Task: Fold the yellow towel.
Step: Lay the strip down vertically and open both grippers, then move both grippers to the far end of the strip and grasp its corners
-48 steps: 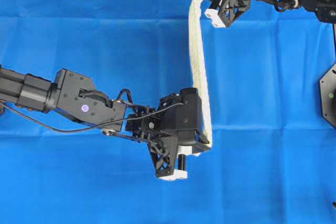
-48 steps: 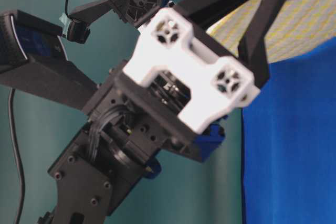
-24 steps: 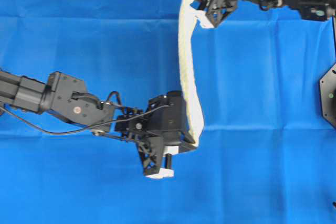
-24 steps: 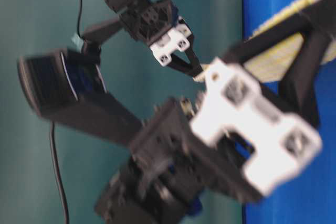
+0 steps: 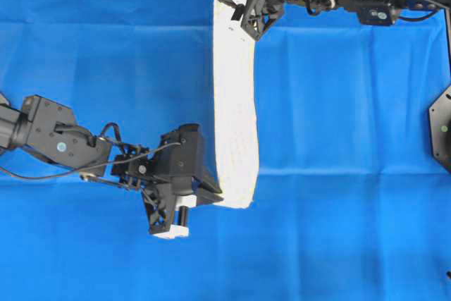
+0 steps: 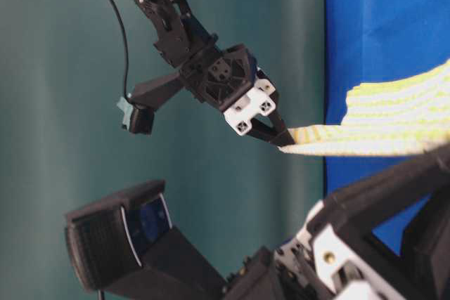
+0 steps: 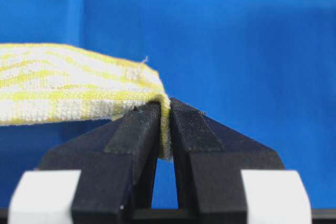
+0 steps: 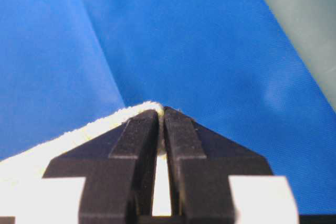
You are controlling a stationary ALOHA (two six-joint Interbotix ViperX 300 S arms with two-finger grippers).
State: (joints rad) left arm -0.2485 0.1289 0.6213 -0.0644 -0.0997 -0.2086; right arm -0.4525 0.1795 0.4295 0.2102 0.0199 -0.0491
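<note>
The yellow towel [image 7: 63, 90] is nubbly woven terry with a frayed hem. The blue backdrop [image 5: 352, 103] is smooth, creased cloth. Matt black plastic fingers [image 7: 134, 135] pinch it.

yellow towel [image 6: 394, 121] cropped right, foreground arm blurred

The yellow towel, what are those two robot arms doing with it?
They are holding it up between them. The left gripper pinches one corner of the yellow towel, and the right gripper pinches another corner. The towel hangs stretched above the blue cloth. It is not yet laid down folded.
</note>
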